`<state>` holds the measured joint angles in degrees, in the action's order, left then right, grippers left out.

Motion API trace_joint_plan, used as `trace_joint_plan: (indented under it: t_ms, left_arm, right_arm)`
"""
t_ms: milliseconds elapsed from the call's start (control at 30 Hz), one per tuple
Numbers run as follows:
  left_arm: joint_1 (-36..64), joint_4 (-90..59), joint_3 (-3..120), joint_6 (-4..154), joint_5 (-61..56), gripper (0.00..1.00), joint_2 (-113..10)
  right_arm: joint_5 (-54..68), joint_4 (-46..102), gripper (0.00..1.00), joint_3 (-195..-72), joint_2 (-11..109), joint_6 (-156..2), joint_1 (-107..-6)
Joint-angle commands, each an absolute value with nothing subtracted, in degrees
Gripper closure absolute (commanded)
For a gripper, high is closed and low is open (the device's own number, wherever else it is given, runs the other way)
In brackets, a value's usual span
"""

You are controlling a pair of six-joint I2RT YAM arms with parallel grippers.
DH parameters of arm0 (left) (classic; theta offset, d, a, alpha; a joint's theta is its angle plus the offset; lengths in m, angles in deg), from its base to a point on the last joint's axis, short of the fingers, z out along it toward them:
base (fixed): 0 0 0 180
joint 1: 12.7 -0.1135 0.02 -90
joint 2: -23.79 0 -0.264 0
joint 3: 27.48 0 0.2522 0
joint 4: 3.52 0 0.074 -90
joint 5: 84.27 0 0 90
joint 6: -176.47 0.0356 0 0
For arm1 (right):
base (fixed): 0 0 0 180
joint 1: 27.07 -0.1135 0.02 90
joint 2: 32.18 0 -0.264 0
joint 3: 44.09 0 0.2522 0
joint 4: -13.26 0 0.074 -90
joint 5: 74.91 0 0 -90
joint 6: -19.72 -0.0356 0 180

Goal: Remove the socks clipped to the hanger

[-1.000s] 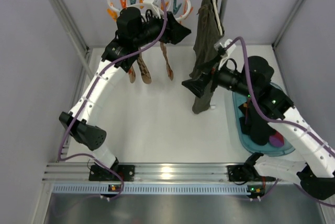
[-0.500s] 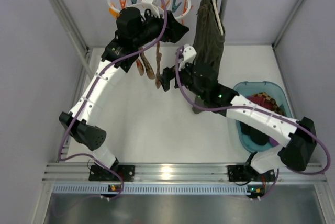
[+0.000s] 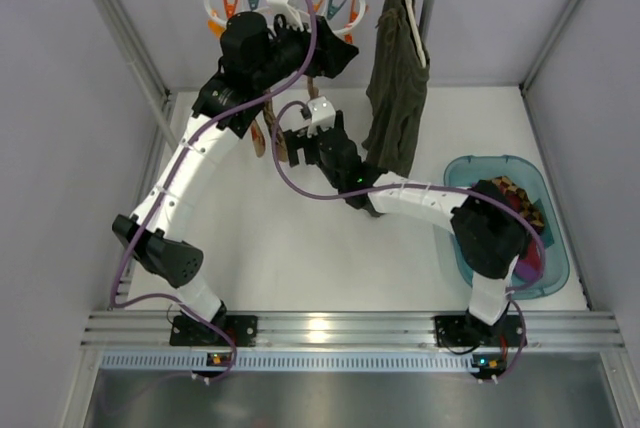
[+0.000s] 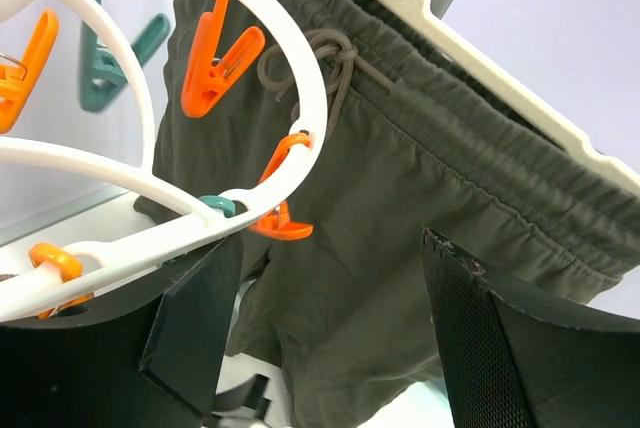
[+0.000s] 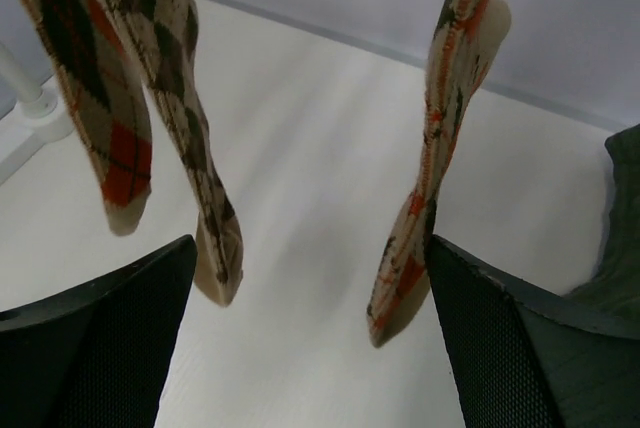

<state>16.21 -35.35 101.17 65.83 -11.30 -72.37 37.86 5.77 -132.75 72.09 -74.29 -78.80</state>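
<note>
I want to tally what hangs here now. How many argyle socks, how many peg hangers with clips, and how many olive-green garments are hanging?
Argyle socks: 3
White peg hanger: 1
Olive-green garment: 1
Total: 5

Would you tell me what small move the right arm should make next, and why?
Probably ease the right arm's open fingers forward around the tan argyle-patterned sock on the right of its wrist view, then close: they are empty, and that sock hangs free just ahead.
</note>
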Motion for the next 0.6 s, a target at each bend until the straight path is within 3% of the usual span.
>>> trace_joint_plan:
  t_ms: [0,167,367,467,500,567]
  left_arm:
    - [16.31,-32.05,104.14,65.2,-11.14,0.24,-71.92]
    - [16.31,-32.05,104.49,65.64,-10.62,0.24,-72.45]
    - [16.4,-31.96,104.32,64.94,-11.14,0.25,-73.15]
    - [16.4,-32.05,104.23,64.59,-11.58,0.25,-73.33]
    - [16.4,-32.05,104.31,64.59,-11.67,0.25,-73.42]
    - [16.4,-32.05,104.23,64.32,-11.67,0.25,-73.33]
  right_arm:
    - [42.25,-4.44,0.09,-138.0,75.03,-73.62,-77.17]
    - [41.46,-6.9,0.12,-139.68,78.03,-71.25,-76.2]
    - [39.27,-7.96,0.27,-140.47,80.49,-71.51,-74.01]
    - [37.25,-9.36,0.45,-139.59,80.58,-71.33,-73.13]
    - [36.89,-9.36,0.63,-139.59,80.49,-71.25,-73.04]
    - [36.1,-9.8,0.81,-138.37,79.45,-71.24,-72.95]
